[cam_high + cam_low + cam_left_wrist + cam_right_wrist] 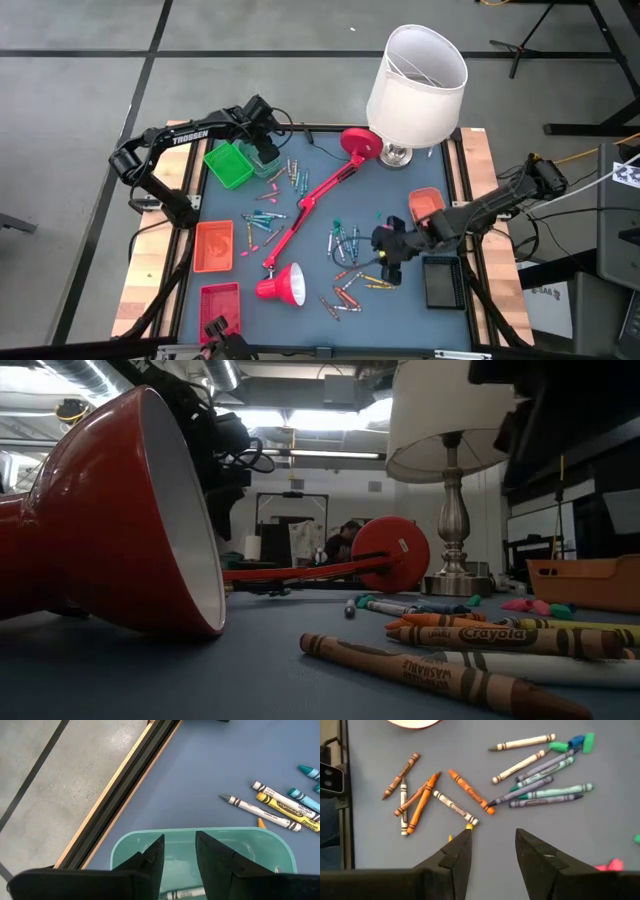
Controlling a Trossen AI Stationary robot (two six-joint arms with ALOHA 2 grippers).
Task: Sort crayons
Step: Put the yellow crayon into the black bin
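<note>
Several crayons lie loose on the blue mat in groups: near the far left (288, 176), left of middle (263, 225), and at the right front (348, 285). In the right wrist view an orange and brown group (420, 795) and a blue, grey and teal group (540, 780) lie flat on the mat. My left gripper (179, 840) hovers open over a teal bin (125, 851), with one crayon (182, 894) lying in the bin below it. My right gripper (492, 834) stands open above the right-front crayons (388, 265), nothing between its fingers.
A red desk lamp (310, 205) lies across the mat, its shade (130, 520) at the front. A white-shaded lamp (415, 75) stands at the back. Bins: green (228, 165), orange (213, 245), red (220, 305), a second orange (427, 203), black (442, 282).
</note>
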